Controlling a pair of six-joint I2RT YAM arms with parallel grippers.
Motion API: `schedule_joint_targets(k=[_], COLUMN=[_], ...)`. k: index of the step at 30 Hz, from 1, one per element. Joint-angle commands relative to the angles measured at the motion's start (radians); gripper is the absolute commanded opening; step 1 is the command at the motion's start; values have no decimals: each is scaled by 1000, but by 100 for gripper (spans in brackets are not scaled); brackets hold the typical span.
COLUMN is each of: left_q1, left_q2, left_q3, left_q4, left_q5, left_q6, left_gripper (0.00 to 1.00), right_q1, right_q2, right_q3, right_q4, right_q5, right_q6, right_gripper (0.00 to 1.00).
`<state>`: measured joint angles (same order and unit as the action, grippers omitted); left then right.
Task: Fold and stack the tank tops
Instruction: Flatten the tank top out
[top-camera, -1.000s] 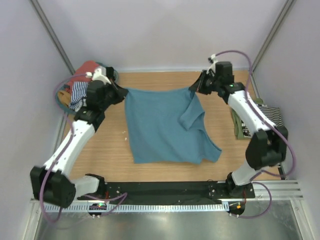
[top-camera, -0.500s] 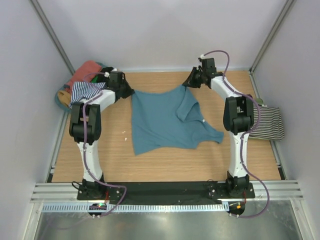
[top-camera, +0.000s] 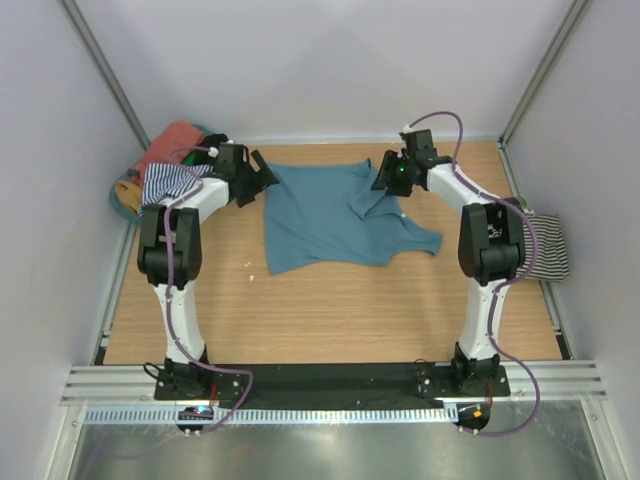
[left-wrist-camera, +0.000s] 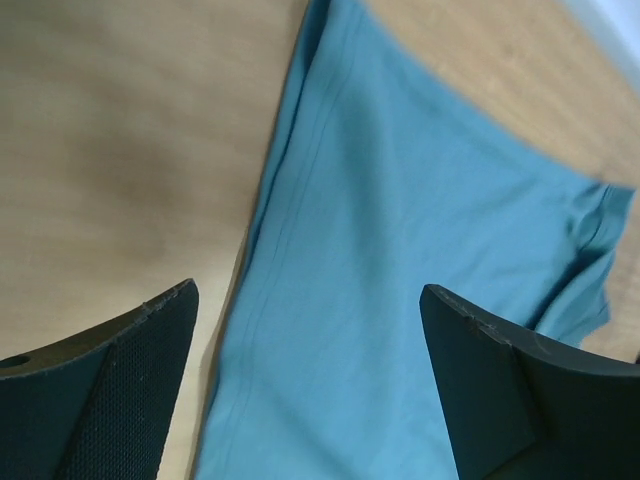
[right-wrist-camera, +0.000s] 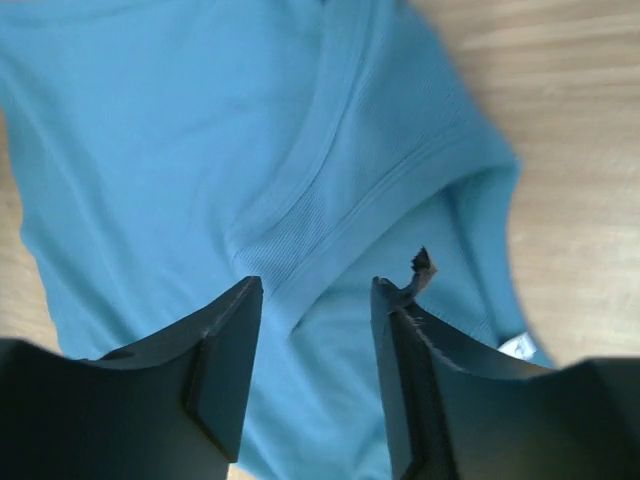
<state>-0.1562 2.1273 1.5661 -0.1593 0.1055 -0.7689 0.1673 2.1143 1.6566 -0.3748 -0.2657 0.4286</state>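
A teal blue tank top (top-camera: 325, 215) lies spread on the wooden table (top-camera: 330, 310), with one strap side folded over near its right edge. My left gripper (top-camera: 262, 178) hovers at its far left corner, open, with only cloth (left-wrist-camera: 400, 250) below the jaws (left-wrist-camera: 308, 290). My right gripper (top-camera: 385, 180) is over the far right part, open above the ribbed neckline (right-wrist-camera: 300, 230), nothing between its fingers (right-wrist-camera: 315, 290). More tank tops sit in a heap at the far left, coral (top-camera: 172, 138) and striped (top-camera: 165, 183).
A black-and-white striped top (top-camera: 548, 245) lies at the table's right edge, beside the right arm. The heap at the far left rests in a round basket (top-camera: 120, 200) against the wall. Metal posts stand at both back corners.
Both grippers were shut on the teal top's far corners, holding it stretched. They have opened and let go, and the top has dropped onto the table, further back than before.
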Motion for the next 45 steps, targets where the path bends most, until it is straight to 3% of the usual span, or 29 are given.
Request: schedule_joint_targets(k=[1, 9, 16, 23, 28, 32, 34, 40, 45], left_q1=[-31, -60, -56, -49, -123, -177, -200, -249, -278], left_q2=[-174, -438, -570, -547, -598, -676, -694, -710, -690], left_q3=[-90, -423, -541, -564, -635, -724, -759, -810, -830], left_q4=[-46, -115, -223, -207, -190, -169, -167, -155, -129], left_q5=[-29, -89, -392, -293, -259, -227, -225, -198, -190], left_q6=[39, 49, -46, -46, -43, -33, -35, -47, -66], left_gripper=[92, 96, 100, 100, 99, 95, 95, 82, 74], right_q1=[78, 222, 248, 255, 255, 256, 255, 251, 225], right_q2=[-154, -148, -54, 19, 36, 56, 53, 21, -13], right_q3=[-57, -60, 22, 78, 81, 101, 98, 85, 51], right_q4=[-6, -75, -115, -139, -127, -142, -139, -124, -95], right_q5=[139, 316, 399, 393, 365, 349, 347, 362, 310], right_q6=[-126, -249, -278, -289, -289, -294, -294, -278, -245], right_gripper=[53, 54, 54, 56, 56, 44, 28, 1, 1])
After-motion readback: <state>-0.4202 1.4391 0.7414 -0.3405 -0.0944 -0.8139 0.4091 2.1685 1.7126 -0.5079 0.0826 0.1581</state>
